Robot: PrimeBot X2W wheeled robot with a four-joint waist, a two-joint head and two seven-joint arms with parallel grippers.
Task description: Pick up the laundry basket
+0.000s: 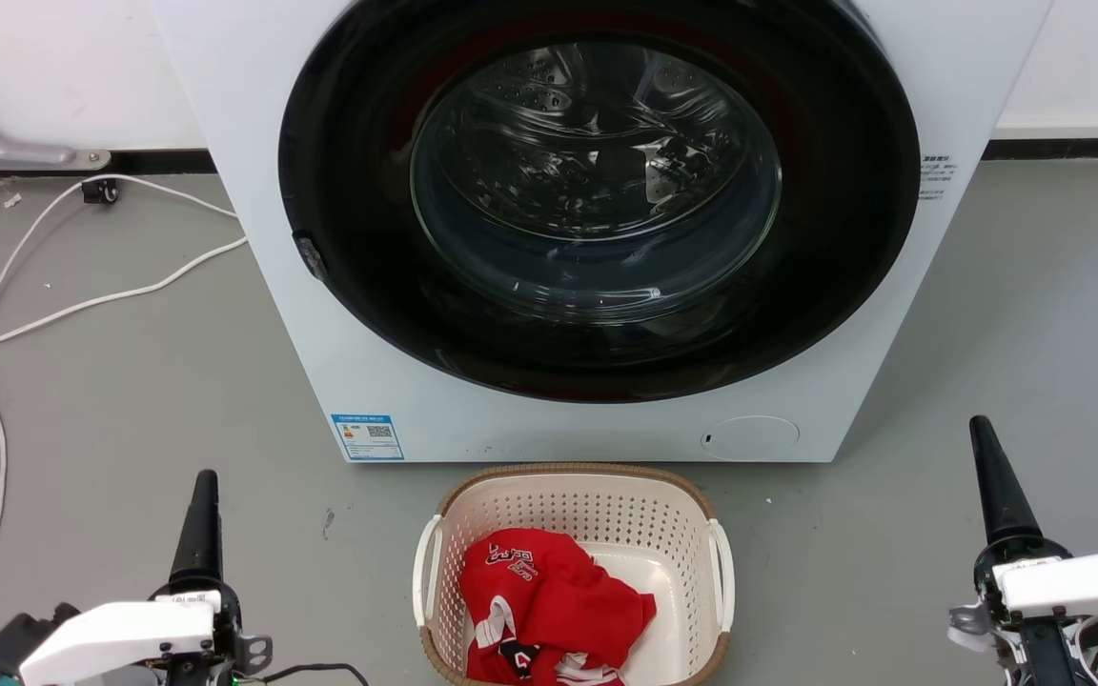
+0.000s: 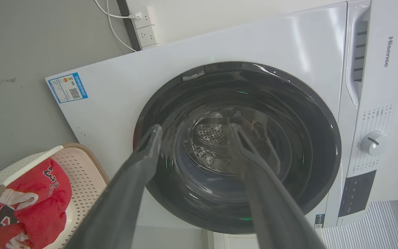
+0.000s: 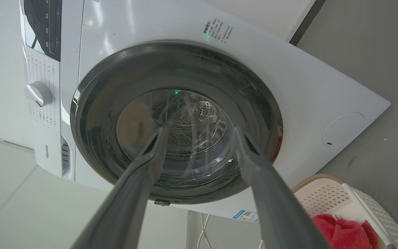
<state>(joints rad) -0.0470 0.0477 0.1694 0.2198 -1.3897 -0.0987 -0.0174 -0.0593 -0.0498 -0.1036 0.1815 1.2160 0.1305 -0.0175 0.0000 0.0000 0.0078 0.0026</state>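
Left claw (image 2: 195, 128) spread, two dark fingers well apart, gripping nothing; aimed at the round door (image 2: 237, 148) of the washing machine (image 2: 116, 90). Right claw (image 3: 200, 130) likewise spread and empty, aimed at the same door. In the head view, one low at either side, both well apart from the laundry basket (image 1: 579, 503) between them, touching neither handle. Basket upright on the floor (image 1: 111, 410), just in front of the washing machine, brown rim up, with a crumpled red garment (image 1: 539, 595) with white lettering inside. Floor smooth, grey, lightly scuffed. White cable (image 1: 91, 303) looping across it to the left of the machine. Blue label (image 1: 367, 436) at the lower left corner of the machine's front; steel drum visible through the door glass. Behind, a white wall (image 1: 53, 67) with a dark skirting strip along its foot, and a white socket strip (image 2: 145, 29) beside that skirting in the left wrist view.
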